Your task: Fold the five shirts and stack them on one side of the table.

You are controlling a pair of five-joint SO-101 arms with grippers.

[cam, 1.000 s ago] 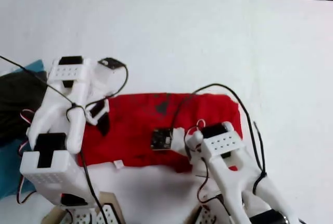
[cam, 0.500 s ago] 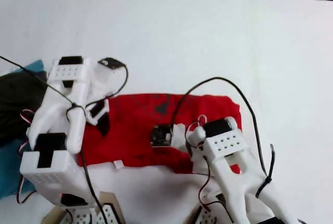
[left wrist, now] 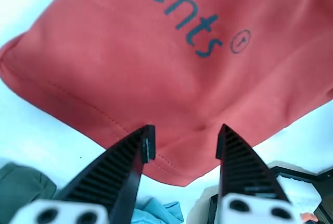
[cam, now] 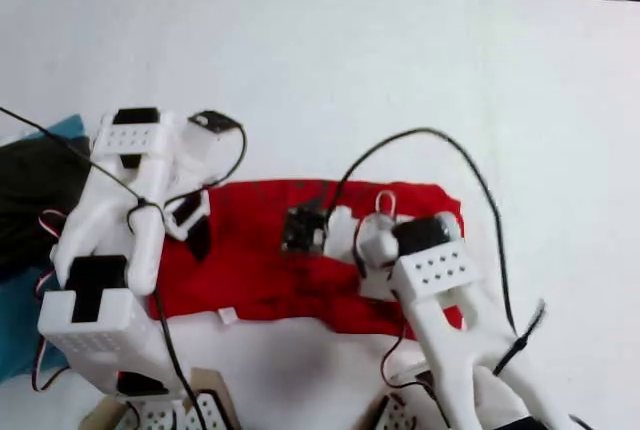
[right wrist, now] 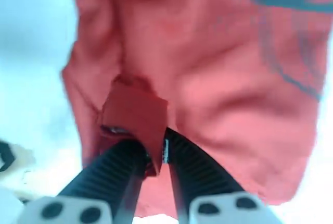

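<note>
A red shirt (cam: 250,250) lies flat on the white tabletop (cam: 400,70). Its long axis runs side to side in front of the two arms, and its printed face is up.

Your right hand (right wrist: 157,153) is over the right half of the shirt. Its fingers are pressed together on a raised fold of the red cloth, and the fold stands up from the fabric around it. The rest of the shirt spreads away beyond that pinch, wrinkled but lying down.

Your left hand (left wrist: 186,139) is at the opposite, left end of the shirt. Its fingers are spread and hold nothing. The shirt's hemmed corner sits between and just beyond the fingertips; whether they touch the cloth cannot be told.

A pile (cam: 25,200) of dark and teal cloth lies at the left edge of the tabletop, on the far side of your left arm from the red shirt.

So the shirt is spanned by both hands along its length, and only the right one has hold of it. As a judgement, the coming fold depends on that layout. The pinched cloth has the whole long axis between it and the left end. The left hand is the nearer one to pin that corner, and the nearer one to the pile.
</note>
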